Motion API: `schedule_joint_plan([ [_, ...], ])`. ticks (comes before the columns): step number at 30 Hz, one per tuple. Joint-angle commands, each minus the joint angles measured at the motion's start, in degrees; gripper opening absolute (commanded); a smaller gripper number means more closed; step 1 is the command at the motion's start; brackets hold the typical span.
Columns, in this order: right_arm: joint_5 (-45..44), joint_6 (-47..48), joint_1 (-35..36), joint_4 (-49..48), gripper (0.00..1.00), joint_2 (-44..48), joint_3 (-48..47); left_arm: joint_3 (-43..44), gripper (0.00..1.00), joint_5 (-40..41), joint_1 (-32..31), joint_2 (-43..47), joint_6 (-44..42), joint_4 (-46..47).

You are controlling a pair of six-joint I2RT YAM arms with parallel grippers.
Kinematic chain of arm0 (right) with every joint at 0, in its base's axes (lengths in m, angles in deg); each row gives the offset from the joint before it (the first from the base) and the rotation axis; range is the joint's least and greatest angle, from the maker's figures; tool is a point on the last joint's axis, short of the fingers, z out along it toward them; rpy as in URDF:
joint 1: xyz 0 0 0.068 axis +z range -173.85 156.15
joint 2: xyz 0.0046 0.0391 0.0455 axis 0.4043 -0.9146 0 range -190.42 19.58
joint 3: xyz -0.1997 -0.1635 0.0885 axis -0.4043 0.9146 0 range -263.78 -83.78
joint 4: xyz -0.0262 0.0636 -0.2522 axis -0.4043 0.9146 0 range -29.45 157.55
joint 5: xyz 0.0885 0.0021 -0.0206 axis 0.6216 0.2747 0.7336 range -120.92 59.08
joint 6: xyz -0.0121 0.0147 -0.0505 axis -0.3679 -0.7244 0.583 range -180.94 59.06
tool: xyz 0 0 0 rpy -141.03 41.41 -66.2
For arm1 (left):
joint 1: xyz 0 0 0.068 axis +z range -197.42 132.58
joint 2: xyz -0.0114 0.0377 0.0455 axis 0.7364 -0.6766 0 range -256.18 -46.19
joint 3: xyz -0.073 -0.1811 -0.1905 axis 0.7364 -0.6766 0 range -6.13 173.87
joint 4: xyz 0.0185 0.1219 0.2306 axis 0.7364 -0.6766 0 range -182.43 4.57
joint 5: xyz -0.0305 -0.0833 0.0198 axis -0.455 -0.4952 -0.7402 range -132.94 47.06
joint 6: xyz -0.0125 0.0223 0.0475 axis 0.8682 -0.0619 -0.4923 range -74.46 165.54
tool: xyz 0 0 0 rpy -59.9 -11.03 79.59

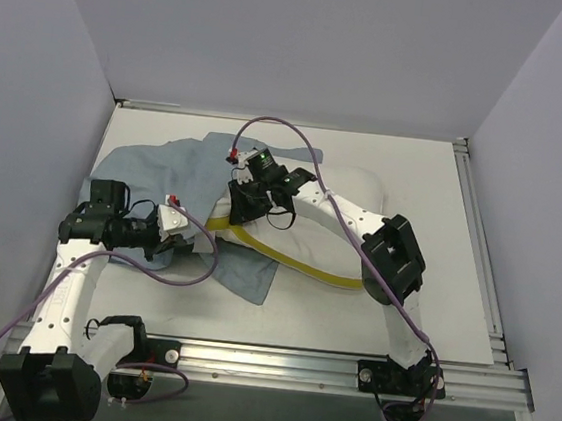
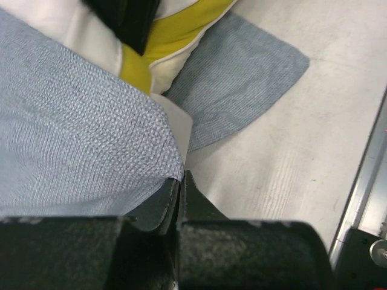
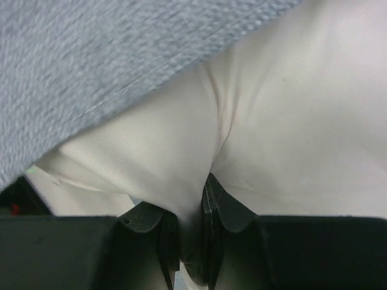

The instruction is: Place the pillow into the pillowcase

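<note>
The pillow [image 1: 358,191] is seen as a plump white cushion with a yellow band [image 1: 296,262] along its near edge. It is laid across the middle of the tabletop [image 1: 451,319], with its left end resting on the pillowcase [image 1: 154,172]. The pillowcase is spread in loose folds over the left half of the tabletop, and only its pale grey-blue face is shown. One corner of it is stretched out beneath the pillow toward the near edge.

The left arm is bent low over the near-left part of the tabletop, forearm pointed to the right. In the left wrist view the left claw [image 2: 179,184] is clenched on a hemmed edge of the pillowcase [image 2: 72,139], just beside the yellow band [image 2: 181,24].

The right arm is reached from the near right across the pillow, elbow raised, wrist tipped down at the pillow's left end. In the right wrist view the right claw [image 3: 190,208] is closed on a pinched fold of the white pillow [image 3: 290,121] cover, with grey-blue cloth [image 3: 91,54] draped just above it.
</note>
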Motion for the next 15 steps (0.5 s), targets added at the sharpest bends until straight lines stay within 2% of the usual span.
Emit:
schedule_joint_plan([
  [1,1.2,-14.4,-1.8,-3.2,0.00,0.0,-3.1,4.8,0.00,-7.5,-1.3,-0.1,-5.6,-14.4],
  [5,5.7,-21.3,-2.2,-7.9,0.00,0.4,-2.9,6.7,0.00,-8.6,-2.9,-1.8,-4.9,-15.6],
  [10,6.9,-25.3,0.0,-10.1,0.00,-3.1,-3.2,7.1,0.00,-9.2,-4.7,-4.8,0.2,-10.6],
  [11,8.0,-27.0,-0.1,-11.0,0.00,-3.8,-1.7,7.1,0.00,-8.9,-7.4,-5.1,0.7,-10.4],
  [15,10.2,-30.9,-0.8,-17.3,0.00,-5.3,3.5,5.3,0.00,-6.9,-10.0,-4.5,3.9,-5.4],
])
